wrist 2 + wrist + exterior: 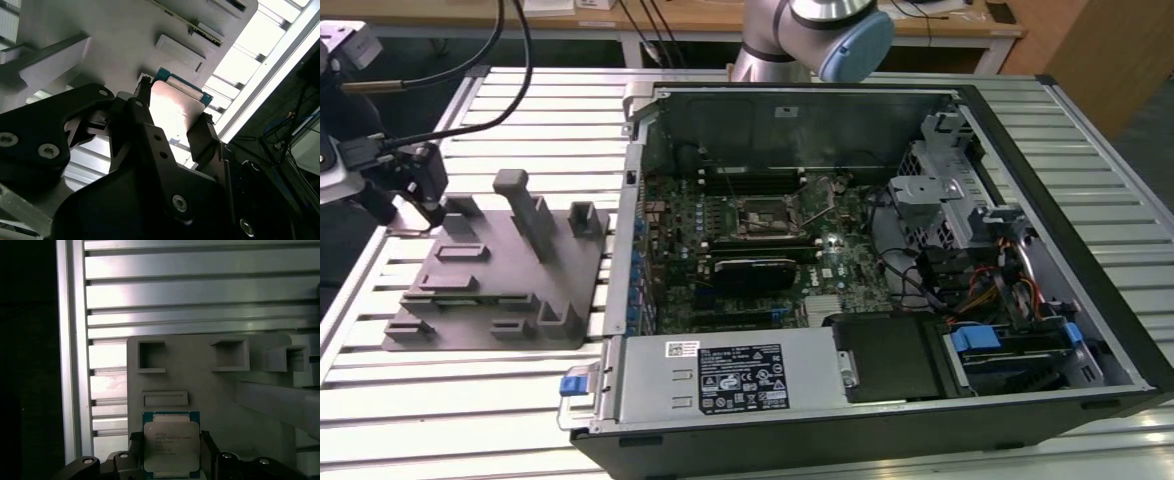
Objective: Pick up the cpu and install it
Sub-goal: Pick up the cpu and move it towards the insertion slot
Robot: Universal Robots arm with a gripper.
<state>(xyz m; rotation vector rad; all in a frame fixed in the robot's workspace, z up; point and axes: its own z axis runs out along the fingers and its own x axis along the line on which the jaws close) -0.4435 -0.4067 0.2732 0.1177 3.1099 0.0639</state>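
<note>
The cpu [171, 446], a small thin square chip with a pale silver metal top and a blue-green rim, sits between the two black fingers [208, 456] of the hand [171, 457]. The fingers press its opposite edges, so the hand is clenched on it in both wrist views [178, 106]. It lies over a corner of the grey plastic fixture [200, 385]; it has left the surface. In the exterior view the hand [416, 207] points down at the fixture's [507, 270] far corner on that view's left, on the slatted aluminium tabletop [454, 400]. The grey arm [801, 30] rises behind the open black computer case [1067, 300].
</note>
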